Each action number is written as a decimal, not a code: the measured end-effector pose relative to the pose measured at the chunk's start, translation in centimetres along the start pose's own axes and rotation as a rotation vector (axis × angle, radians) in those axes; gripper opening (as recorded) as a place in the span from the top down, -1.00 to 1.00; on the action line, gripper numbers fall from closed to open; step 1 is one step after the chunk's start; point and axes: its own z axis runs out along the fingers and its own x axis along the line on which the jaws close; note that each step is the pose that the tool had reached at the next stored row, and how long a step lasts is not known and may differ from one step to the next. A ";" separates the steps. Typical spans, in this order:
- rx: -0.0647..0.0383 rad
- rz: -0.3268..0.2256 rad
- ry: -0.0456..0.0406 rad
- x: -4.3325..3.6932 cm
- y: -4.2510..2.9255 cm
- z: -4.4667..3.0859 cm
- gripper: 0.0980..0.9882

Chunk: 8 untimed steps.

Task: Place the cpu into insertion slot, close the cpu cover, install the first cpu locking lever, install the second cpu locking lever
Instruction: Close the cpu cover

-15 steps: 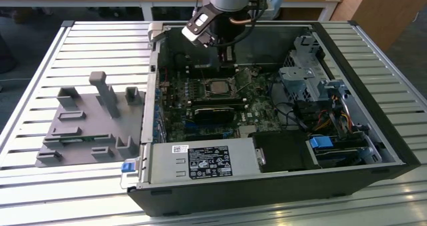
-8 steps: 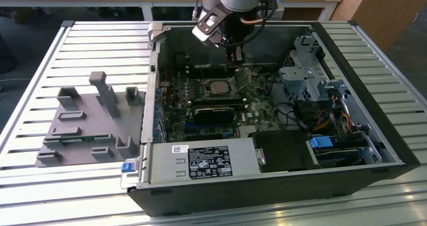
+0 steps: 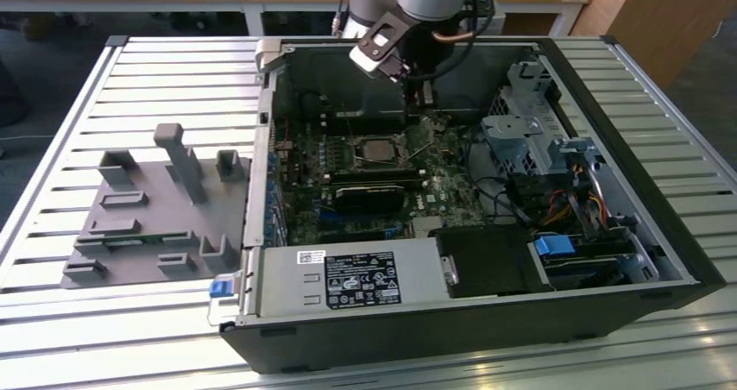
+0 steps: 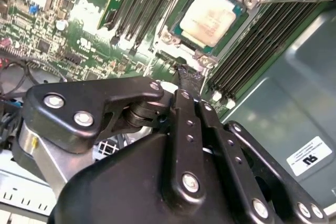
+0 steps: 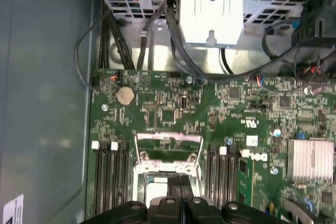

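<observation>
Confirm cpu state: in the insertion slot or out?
In. In the second wrist view the cpu lies flat inside the insertion slot, with the slot's rim around it.

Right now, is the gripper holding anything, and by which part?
Nothing: the fingers are shut together, empty; the cpu lies in the insertion slot.

power supply label [image 3: 359,279], case sticker [image 4: 312,157], nothing legible

You're looking past the gripper [image 5: 181,181], its black fingers pressed together over the slot [image 5: 142,179], which sits between two banks of memory slots [image 5: 110,174]. The cover [image 5: 168,148], a silvery frame, lies just beyond the fingertips. A coin battery [image 5: 125,95] and a finned heatsink [image 5: 310,158] sit on the green board [image 5: 157,103].
</observation>
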 end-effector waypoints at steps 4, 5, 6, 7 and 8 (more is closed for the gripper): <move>0.000 -0.001 0.0001 -0.02 0.87 0.15 0.96; 0.000 -0.001 0.0001 -0.02 1.02 0.19 0.96; 0.000 -0.001 0.0001 -0.03 1.15 0.23 0.96; 0.000 0.000 0.0000 -0.02 1.26 0.28 0.96; 0.000 0.002 0.0000 -0.02 1.38 0.33 0.96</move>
